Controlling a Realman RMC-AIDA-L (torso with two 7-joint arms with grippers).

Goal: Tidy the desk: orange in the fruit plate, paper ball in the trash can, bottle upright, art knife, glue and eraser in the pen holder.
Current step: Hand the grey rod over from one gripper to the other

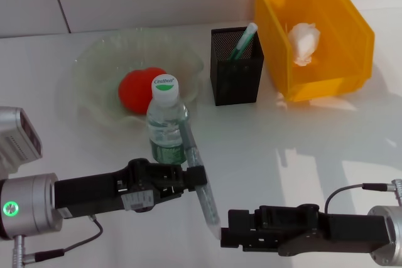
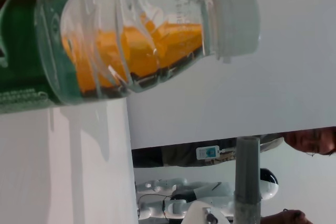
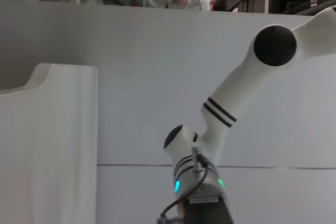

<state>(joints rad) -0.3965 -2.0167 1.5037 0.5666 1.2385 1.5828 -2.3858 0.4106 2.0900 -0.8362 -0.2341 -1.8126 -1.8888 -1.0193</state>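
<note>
The bottle (image 1: 166, 120) stands upright in the middle of the table, just in front of the fruit plate (image 1: 94, 101); it fills the upper left of the left wrist view (image 2: 105, 40). The orange (image 1: 139, 91) lies in the plate. My left gripper (image 1: 191, 180) is level with the bottle's upper part, on its near side. A grey art knife (image 1: 208, 208) runs from beside the bottle towards me, passing the left gripper's tip. My right gripper (image 1: 226, 238) is at the knife's near end. The paper ball (image 1: 304, 42) lies in the trash can (image 1: 326, 83). The pen holder (image 1: 235, 76) holds a green-white stick (image 1: 244, 41). The eraser is not in view.
The trash can stands at the back right, the pen holder just left of it. A white wall runs behind the table. The right wrist view shows mostly a white wall and a white robot arm (image 3: 231, 108).
</note>
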